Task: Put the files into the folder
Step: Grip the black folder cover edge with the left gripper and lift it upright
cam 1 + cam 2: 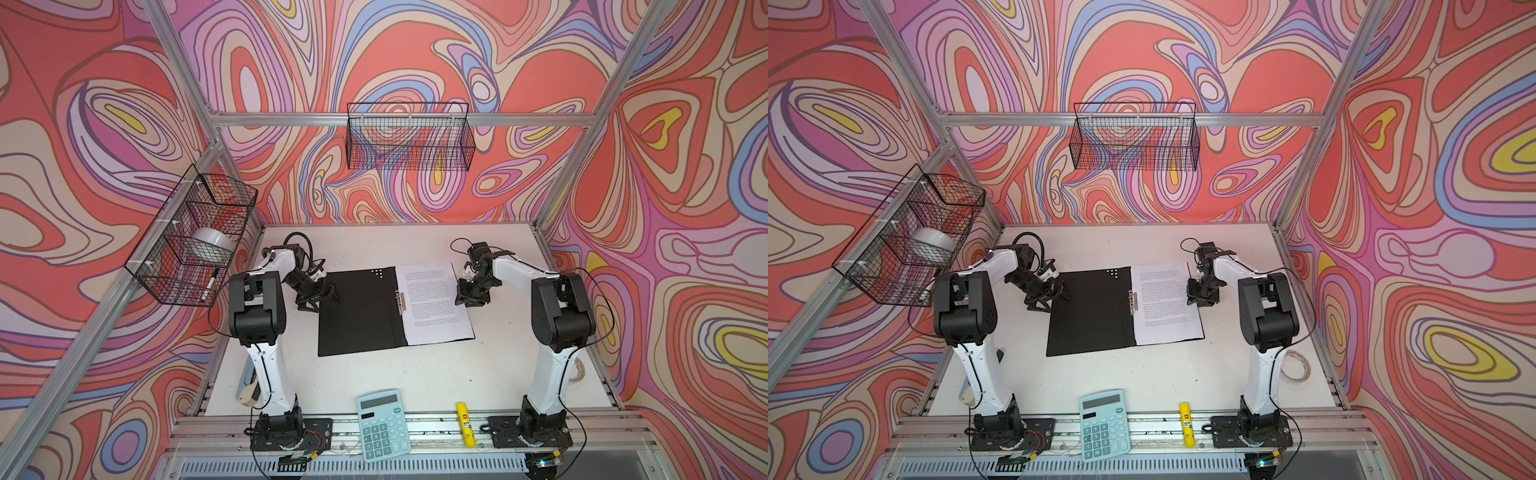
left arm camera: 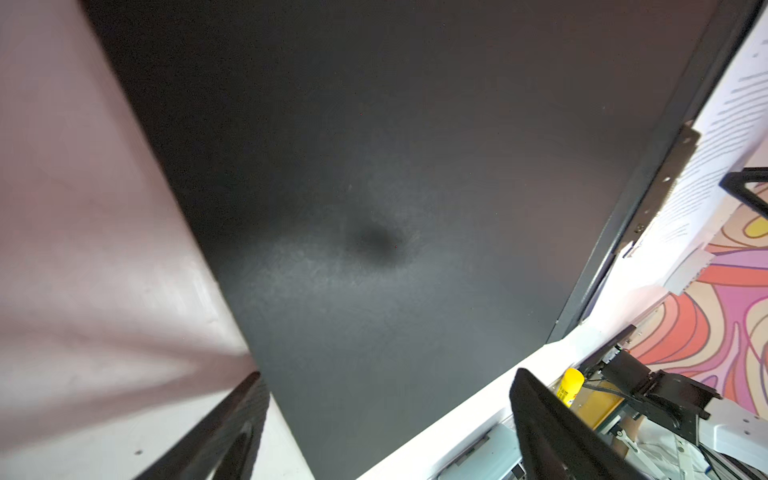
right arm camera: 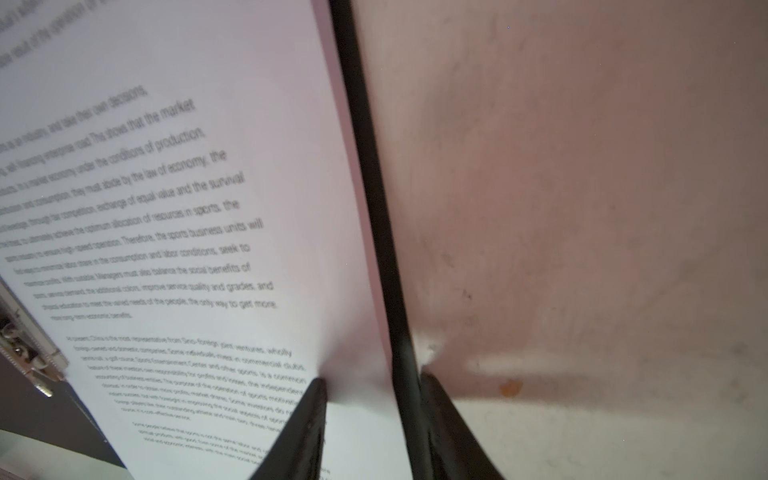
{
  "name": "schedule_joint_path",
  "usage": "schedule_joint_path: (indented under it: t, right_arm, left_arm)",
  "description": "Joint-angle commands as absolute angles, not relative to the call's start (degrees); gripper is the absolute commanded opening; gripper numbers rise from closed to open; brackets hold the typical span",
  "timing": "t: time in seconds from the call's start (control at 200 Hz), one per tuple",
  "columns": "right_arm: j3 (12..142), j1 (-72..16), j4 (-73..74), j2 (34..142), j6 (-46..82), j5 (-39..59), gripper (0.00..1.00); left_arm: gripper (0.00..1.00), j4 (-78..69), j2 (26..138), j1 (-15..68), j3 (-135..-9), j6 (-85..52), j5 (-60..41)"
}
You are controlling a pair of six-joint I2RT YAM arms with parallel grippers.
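Observation:
The folder [image 1: 357, 311] [image 1: 1092, 311] lies open and flat mid-table, black inside up, with its metal clip bar [image 1: 400, 300] at the spine. The files [image 1: 436, 303] [image 1: 1167, 303] rest on its right half, their text clear in the right wrist view [image 3: 166, 232]. My left gripper [image 1: 322, 301] [image 2: 386, 415] stands open at the left flap's far left edge, one finger over the table and one over the black flap [image 2: 374, 208]. My right gripper [image 1: 459, 293] [image 3: 372, 386] has its jaws apart, straddling the folder's right edge [image 3: 374, 187], one finger on the paper and one on the table.
A pale blue calculator [image 1: 384, 424] and a yellow glue stick [image 1: 465, 424] lie on the front rail. A wire basket [image 1: 195, 237] with a tape roll hangs at left, another basket [image 1: 409, 137] on the back wall. A tape ring [image 1: 1295, 365] lies beside the right arm.

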State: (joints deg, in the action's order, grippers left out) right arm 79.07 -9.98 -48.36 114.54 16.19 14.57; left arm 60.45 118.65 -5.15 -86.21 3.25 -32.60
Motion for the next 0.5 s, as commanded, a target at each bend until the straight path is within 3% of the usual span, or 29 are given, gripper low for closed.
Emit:
schedule_joint_path:
  t: [0.0,0.491]
  right_arm:
    - [76.75,-10.99,-50.27,118.97,16.52,16.44,0.40]
    - [77.31,-10.99,-50.76,120.23,15.91,16.69,0.40]
  left_arm:
    - [0.89,62.94,118.59,-4.03,-86.27,5.85,-46.05]
    - [0.86,64.06,117.17,-5.27,-85.97,8.36,-52.89]
